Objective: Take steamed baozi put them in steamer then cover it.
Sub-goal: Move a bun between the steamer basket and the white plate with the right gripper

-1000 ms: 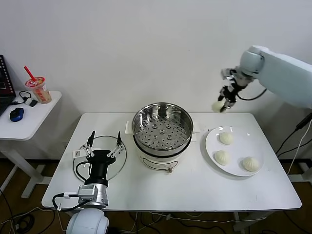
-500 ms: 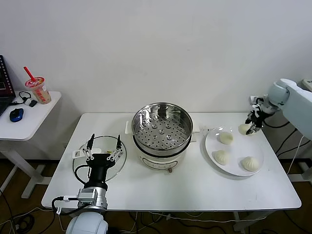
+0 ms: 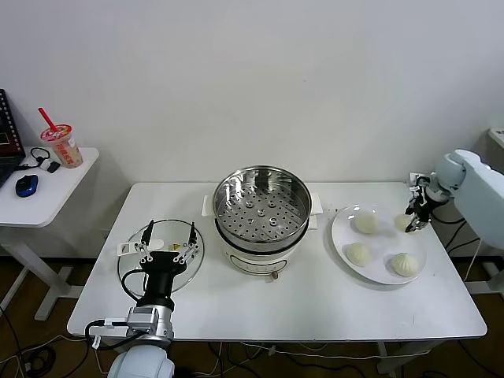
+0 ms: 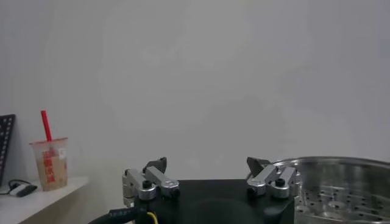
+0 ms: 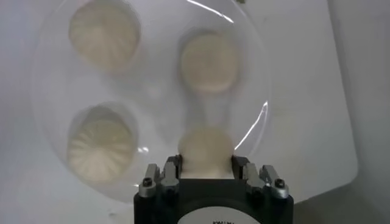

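right gripper (image 3: 411, 223) was low over the far right edge of the white plate (image 3: 379, 273), fingers clamped on one steamed baozi (image 5: 205, 150). three other baozi (image 3: 365, 224) lay on the plate. steamer (image 3: 263, 206) stood uncovered at table centre, tray bare. left gripper (image 3: 168, 236) hung parked above the glass lid (image 3: 131, 269), fingers spread apart.

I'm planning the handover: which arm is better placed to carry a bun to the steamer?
Right. The right gripper is shut on a baozi at the plate; the left gripper hovers open over the glass lid.
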You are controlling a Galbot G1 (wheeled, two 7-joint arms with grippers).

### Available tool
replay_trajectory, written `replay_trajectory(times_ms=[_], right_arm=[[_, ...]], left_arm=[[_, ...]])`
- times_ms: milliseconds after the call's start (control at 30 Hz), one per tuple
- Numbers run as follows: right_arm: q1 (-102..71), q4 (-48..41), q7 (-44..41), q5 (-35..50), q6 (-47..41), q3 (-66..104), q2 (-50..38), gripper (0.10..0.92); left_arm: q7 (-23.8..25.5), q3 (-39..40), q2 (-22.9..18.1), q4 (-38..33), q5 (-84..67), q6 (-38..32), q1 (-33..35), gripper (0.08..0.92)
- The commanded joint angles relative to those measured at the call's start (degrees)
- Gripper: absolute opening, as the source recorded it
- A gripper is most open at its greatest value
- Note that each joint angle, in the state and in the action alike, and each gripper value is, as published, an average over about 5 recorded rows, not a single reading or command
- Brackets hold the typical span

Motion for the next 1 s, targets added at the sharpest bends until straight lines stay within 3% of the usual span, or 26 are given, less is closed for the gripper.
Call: replay_trajectory(times_ms=[33, 600, 867, 1000], right_arm=[[-4.4, -5.3, 1.2, -5.8, 0.3, 8.0, 3.8, 0.56], [-4.8, -6.5, 2.4, -8.1, 2.4, 9.2, 5.0, 0.584], [-5.2, -3.6, 1.7, -6.8, 3.1, 8.8, 3.3, 0.784], [-5.0, 1.6, 0.9, -2.9, 3.4, 6.3, 0.3, 0.82]], left_arm=[[0.0, 0.0, 0.0, 0.3, 0.2, -0.1, 0.2, 0.823], [0.0, 0.1, -0.1, 0.6, 0.3, -0.1, -0.1, 0.823], [0.0, 0.1, -0.3, 0.8, 0.5, -0.1, -0.1, 0.823], [0.1, 0.2, -0.4, 0.7, 0.5, 0.0, -0.2, 0.823]])
